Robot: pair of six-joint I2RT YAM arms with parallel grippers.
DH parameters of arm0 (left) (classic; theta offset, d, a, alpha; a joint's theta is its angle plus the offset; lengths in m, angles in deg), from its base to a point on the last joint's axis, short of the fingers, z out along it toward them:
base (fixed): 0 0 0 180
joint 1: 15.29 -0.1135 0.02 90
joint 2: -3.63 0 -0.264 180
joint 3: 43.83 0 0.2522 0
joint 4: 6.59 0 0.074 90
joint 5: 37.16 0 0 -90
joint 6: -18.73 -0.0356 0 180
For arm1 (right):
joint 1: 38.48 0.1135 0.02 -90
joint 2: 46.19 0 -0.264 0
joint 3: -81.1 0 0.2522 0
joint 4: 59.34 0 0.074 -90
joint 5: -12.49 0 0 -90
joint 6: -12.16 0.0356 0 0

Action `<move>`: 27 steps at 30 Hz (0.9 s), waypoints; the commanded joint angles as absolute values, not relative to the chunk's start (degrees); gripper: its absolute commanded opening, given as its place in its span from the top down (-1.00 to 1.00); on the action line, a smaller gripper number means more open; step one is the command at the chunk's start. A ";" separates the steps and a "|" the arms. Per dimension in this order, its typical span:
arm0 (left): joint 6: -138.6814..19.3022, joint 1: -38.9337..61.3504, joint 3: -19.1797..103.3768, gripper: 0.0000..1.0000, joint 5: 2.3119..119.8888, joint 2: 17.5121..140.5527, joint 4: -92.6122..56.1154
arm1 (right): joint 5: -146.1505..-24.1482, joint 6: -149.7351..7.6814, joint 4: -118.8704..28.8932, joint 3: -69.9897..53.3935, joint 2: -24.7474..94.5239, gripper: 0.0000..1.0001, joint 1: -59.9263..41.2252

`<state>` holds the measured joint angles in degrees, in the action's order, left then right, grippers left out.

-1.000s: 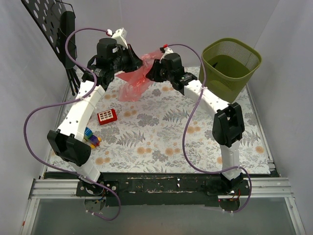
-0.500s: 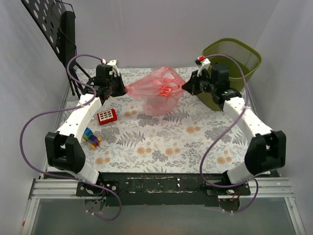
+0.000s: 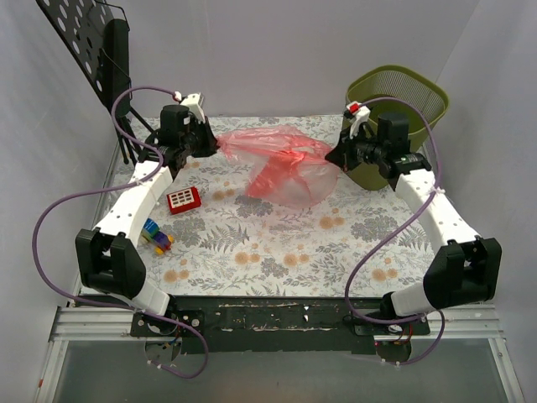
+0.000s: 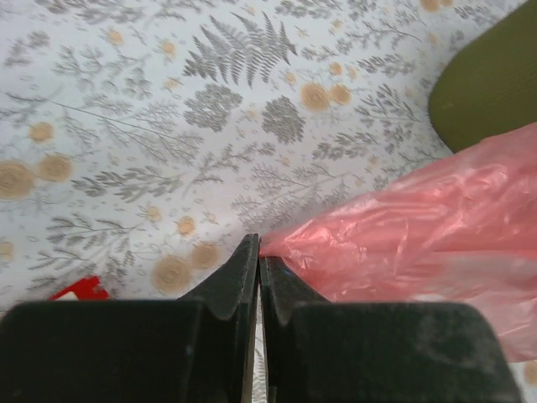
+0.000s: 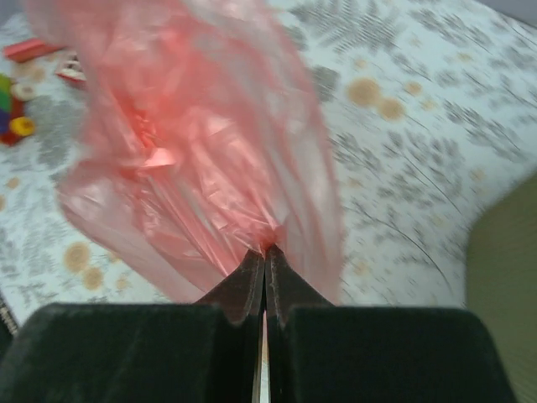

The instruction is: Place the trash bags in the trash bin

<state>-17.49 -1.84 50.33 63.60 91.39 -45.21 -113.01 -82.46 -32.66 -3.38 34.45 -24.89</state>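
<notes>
The red trash bag [image 3: 285, 164] hangs spread open and billowy above the far middle of the table, stretched between both grippers. My left gripper [image 3: 216, 144] is shut on its left edge; in the left wrist view the bag [image 4: 419, 227] fans out from my gripper [image 4: 258, 248]. My right gripper [image 3: 334, 156] is shut on the bag's right edge; in the right wrist view the bag [image 5: 193, 143] spreads from my gripper [image 5: 266, 250]. The olive-green mesh trash bin [image 3: 419, 96] stands at the far right, just behind my right gripper. Its side shows in the left wrist view [image 4: 495, 84].
A small red flat toy with white buttons [image 3: 183, 199] lies left of centre. Colourful blocks [image 3: 155, 236] lie near the left edge. A black perforated stand [image 3: 96, 46] rises at the far left. White walls enclose the floral table [image 3: 277, 243].
Both grippers moved apart, the left one also down, from the raised far middle, pulling the bunched bag open into a wide sack. The right gripper swung right to beside the bin.
</notes>
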 commanded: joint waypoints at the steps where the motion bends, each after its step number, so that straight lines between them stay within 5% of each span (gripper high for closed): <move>1: -23.54 -3.25 51.58 1.00 56.88 88.36 -42.85 | -99.51 -82.41 -25.82 -7.90 36.42 0.97 -28.81; 7: -21.79 -3.25 52.98 1.00 56.62 87.74 -43.29 | -89.63 -80.57 -23.70 -8.78 37.83 0.97 -28.72; 11: -20.21 -3.34 54.92 1.00 71.66 87.21 -43.03 | -107.59 -81.88 -26.50 -6.76 35.99 0.97 -27.59; 16: -19.50 -3.25 56.32 1.00 96.33 86.33 -41.09 | -128.71 -87.86 -23.26 -8.95 34.15 0.01 -20.20; 22: -40.38 -3.25 56.60 1.00 91.00 83.53 -47.60 | -132.27 -82.87 -26.59 -12.38 31.51 -0.15 -23.26; 27: -57.89 -3.25 44.14 1.00 82.30 74.31 -42.70 | -121.92 -82.95 -29.66 -6.95 32.29 -0.15 -24.06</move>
<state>-41.38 -3.13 51.64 87.78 82.72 -44.67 -127.27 -83.97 -25.79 -9.39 32.22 -23.69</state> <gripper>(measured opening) 0.009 0.578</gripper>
